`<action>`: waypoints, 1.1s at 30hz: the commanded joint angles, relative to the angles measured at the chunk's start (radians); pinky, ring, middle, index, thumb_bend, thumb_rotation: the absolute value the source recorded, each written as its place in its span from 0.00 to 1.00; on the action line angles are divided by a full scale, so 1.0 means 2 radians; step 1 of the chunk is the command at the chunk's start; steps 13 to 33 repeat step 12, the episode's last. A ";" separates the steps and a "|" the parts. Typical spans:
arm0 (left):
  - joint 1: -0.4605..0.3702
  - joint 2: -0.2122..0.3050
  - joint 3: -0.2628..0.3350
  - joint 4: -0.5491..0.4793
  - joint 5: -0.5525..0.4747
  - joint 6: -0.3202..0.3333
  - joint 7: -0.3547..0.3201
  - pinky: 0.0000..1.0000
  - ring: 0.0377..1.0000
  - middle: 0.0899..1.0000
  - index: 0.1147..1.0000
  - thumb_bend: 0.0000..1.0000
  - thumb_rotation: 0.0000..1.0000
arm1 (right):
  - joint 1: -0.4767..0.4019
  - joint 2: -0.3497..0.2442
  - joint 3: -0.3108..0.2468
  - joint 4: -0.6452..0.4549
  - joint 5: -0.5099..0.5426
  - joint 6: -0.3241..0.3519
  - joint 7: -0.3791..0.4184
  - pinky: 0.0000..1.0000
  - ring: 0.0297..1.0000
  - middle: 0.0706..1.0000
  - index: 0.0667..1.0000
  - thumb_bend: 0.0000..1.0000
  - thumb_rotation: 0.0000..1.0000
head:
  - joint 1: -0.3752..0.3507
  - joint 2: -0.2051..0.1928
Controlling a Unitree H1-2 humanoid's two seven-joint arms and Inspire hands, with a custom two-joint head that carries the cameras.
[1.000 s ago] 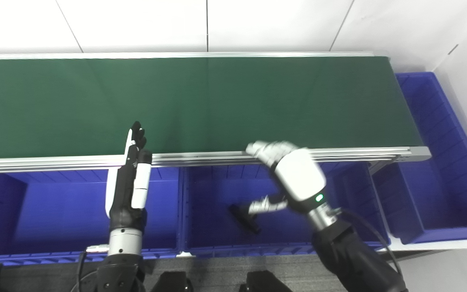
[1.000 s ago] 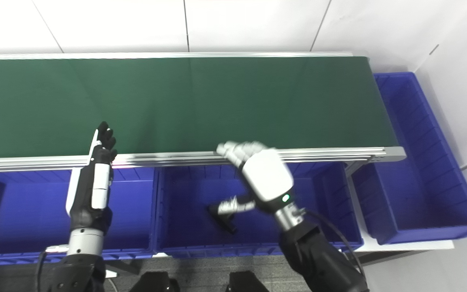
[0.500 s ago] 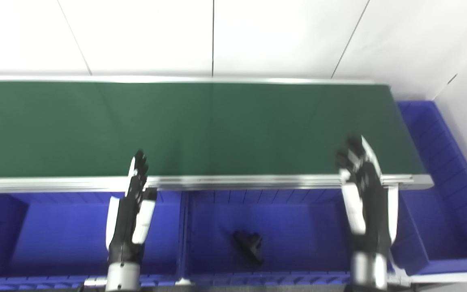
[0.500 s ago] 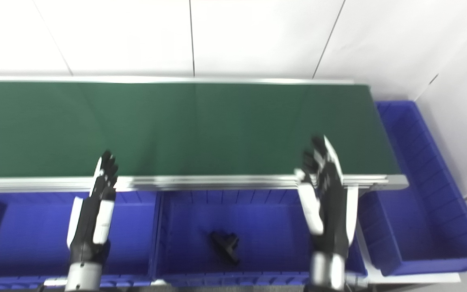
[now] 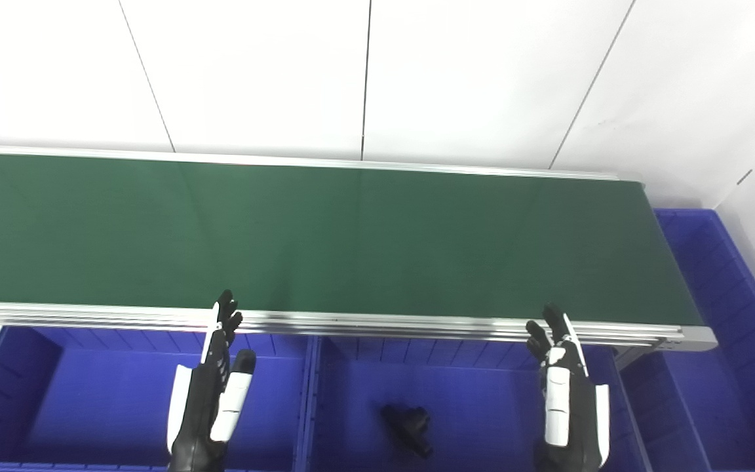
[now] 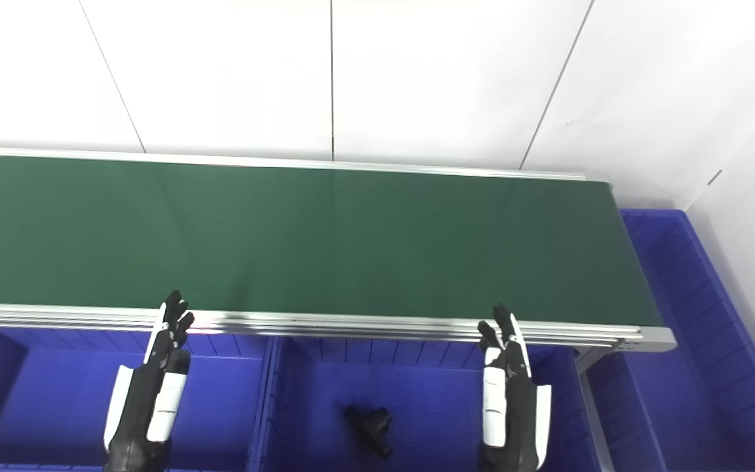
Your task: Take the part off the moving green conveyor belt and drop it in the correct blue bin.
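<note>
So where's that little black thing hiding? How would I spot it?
Find the long green belt running across the picture, then look at the row of blue bins along its near edge. Go to the middle bin, between the left hand and the right hand. The small black part lies on its floor, the only dark thing in any of the bins.

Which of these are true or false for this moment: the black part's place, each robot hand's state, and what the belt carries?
1. The black part lies in the middle blue bin. True.
2. The right robot hand holds the part. False: it is open, holding nothing.
3. The left robot hand is open. True.
4. A part rides on the green belt. False: no part shows on it.
</note>
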 commanded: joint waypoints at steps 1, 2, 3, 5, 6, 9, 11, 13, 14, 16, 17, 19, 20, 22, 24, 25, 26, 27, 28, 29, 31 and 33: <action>-0.002 0.001 -0.001 -0.015 0.000 -0.013 0.001 1.00 0.97 1.00 1.00 0.61 1.00 | 0.003 0.005 0.002 -0.010 -0.003 -0.011 0.013 0.90 0.89 0.94 0.91 0.62 0.97 | 0.001 0.002; -0.002 0.001 -0.001 -0.015 -0.001 -0.013 0.000 1.00 0.97 1.00 1.00 0.61 1.00 | 0.003 0.005 0.002 -0.009 -0.002 -0.011 0.016 0.90 0.89 0.94 0.90 0.61 0.96 | 0.001 0.002; -0.002 0.001 -0.001 -0.014 -0.002 -0.012 0.000 0.99 0.97 1.00 1.00 0.61 1.00 | 0.004 0.005 0.002 -0.007 -0.001 -0.013 0.018 0.90 0.90 0.95 0.90 0.60 0.96 | 0.002 0.002; -0.003 0.000 -0.001 -0.013 -0.002 -0.013 0.000 0.99 0.98 1.00 1.00 0.61 1.00 | 0.004 0.005 0.002 -0.006 0.001 -0.012 0.024 0.92 0.91 0.95 0.91 0.58 0.97 | 0.002 0.003; -0.003 0.000 -0.001 -0.013 -0.001 -0.013 0.001 0.99 0.97 1.00 1.00 0.61 1.00 | 0.004 0.005 0.002 -0.007 0.001 -0.011 0.026 0.92 0.91 0.96 0.91 0.58 0.97 | 0.002 0.006; -0.005 0.000 0.001 -0.015 -0.004 -0.007 -0.001 1.00 0.98 1.00 1.00 0.61 1.00 | 0.002 0.007 0.004 -0.009 0.000 -0.005 0.032 0.92 0.91 0.96 0.92 0.60 0.97 | -0.002 0.015; -0.008 0.003 0.003 -0.017 -0.010 -0.006 -0.004 1.00 0.99 1.00 1.00 0.60 1.00 | 0.001 0.011 0.004 -0.009 0.008 0.001 0.034 0.93 0.91 0.96 0.92 0.62 0.96 | -0.011 0.026; -0.009 0.004 0.004 -0.019 -0.012 -0.004 -0.005 1.00 0.99 1.00 1.00 0.59 1.00 | 0.001 0.014 0.004 -0.008 0.011 0.002 0.035 0.93 0.91 0.96 0.92 0.65 0.95 | -0.019 0.029; -0.009 0.004 0.004 -0.019 -0.012 -0.004 -0.005 1.00 0.99 1.00 1.00 0.59 1.00 | 0.001 0.014 0.004 -0.008 0.011 0.002 0.035 0.93 0.91 0.96 0.92 0.65 0.95 | -0.019 0.029; -0.009 0.004 0.004 -0.019 -0.012 -0.004 -0.005 1.00 0.99 1.00 1.00 0.59 1.00 | 0.001 0.014 0.004 -0.008 0.011 0.002 0.035 0.93 0.91 0.96 0.92 0.65 0.95 | -0.019 0.029; -0.009 0.004 0.004 -0.019 -0.012 -0.004 -0.005 1.00 0.99 1.00 1.00 0.59 1.00 | 0.001 0.014 0.004 -0.008 0.011 0.002 0.035 0.93 0.91 0.96 0.92 0.65 0.95 | -0.019 0.029; -0.009 0.004 0.004 -0.019 -0.012 -0.004 -0.005 1.00 0.99 1.00 1.00 0.59 1.00 | 0.001 0.014 0.004 -0.008 0.011 0.002 0.035 0.93 0.91 0.96 0.92 0.65 0.95 | -0.019 0.029; -0.009 0.004 0.004 -0.019 -0.012 -0.004 -0.005 1.00 0.99 1.00 1.00 0.59 1.00 | 0.001 0.014 0.004 -0.008 0.011 0.002 0.035 0.93 0.91 0.96 0.92 0.65 0.95 | -0.019 0.029; -0.009 0.004 0.004 -0.019 -0.012 -0.004 -0.005 1.00 0.99 1.00 1.00 0.59 1.00 | 0.001 0.014 0.004 -0.008 0.011 0.002 0.035 0.93 0.91 0.96 0.92 0.65 0.95 | -0.019 0.029; -0.009 0.004 0.004 -0.019 -0.012 -0.004 -0.005 1.00 0.99 1.00 1.00 0.59 1.00 | 0.001 0.014 0.004 -0.008 0.011 0.002 0.035 0.93 0.91 0.96 0.92 0.65 0.95 | -0.019 0.029; -0.009 0.004 0.004 -0.019 -0.012 -0.004 -0.005 1.00 0.99 1.00 1.00 0.59 1.00 | 0.001 0.014 0.004 -0.008 0.011 0.002 0.035 0.93 0.91 0.96 0.92 0.65 0.95 | -0.019 0.029; -0.009 0.004 0.004 -0.019 -0.012 -0.004 -0.005 1.00 0.99 1.00 1.00 0.59 1.00 | 0.001 0.014 0.004 -0.008 0.011 0.002 0.035 0.93 0.91 0.96 0.92 0.65 0.95 | -0.019 0.029; -0.009 0.004 0.004 -0.019 -0.012 -0.004 -0.005 1.00 0.99 1.00 1.00 0.59 1.00 | 0.001 0.014 0.004 -0.008 0.011 0.002 0.035 0.93 0.91 0.96 0.92 0.65 0.95 | -0.019 0.029; -0.009 0.004 0.004 -0.019 -0.012 -0.004 -0.005 1.00 0.99 1.00 1.00 0.59 1.00 | 0.001 0.014 0.004 -0.008 0.011 0.002 0.035 0.93 0.91 0.96 0.92 0.65 0.95 | -0.019 0.029; -0.009 0.004 0.004 -0.019 -0.012 -0.004 -0.005 1.00 0.99 1.00 1.00 0.59 1.00 | 0.001 0.014 0.004 -0.008 0.011 0.002 0.035 0.93 0.91 0.96 0.92 0.65 0.95 | -0.019 0.029; -0.009 0.004 0.004 -0.019 -0.012 -0.004 -0.005 1.00 0.99 1.00 1.00 0.59 1.00 | 0.001 0.014 0.004 -0.008 0.011 0.002 0.035 0.93 0.91 0.96 0.92 0.65 0.95 | -0.019 0.029; -0.009 0.004 0.004 -0.019 -0.012 -0.004 -0.005 1.00 0.99 1.00 1.00 0.59 1.00 | 0.001 0.014 0.004 -0.008 0.011 0.002 0.035 0.93 0.91 0.96 0.92 0.65 0.95 | -0.019 0.029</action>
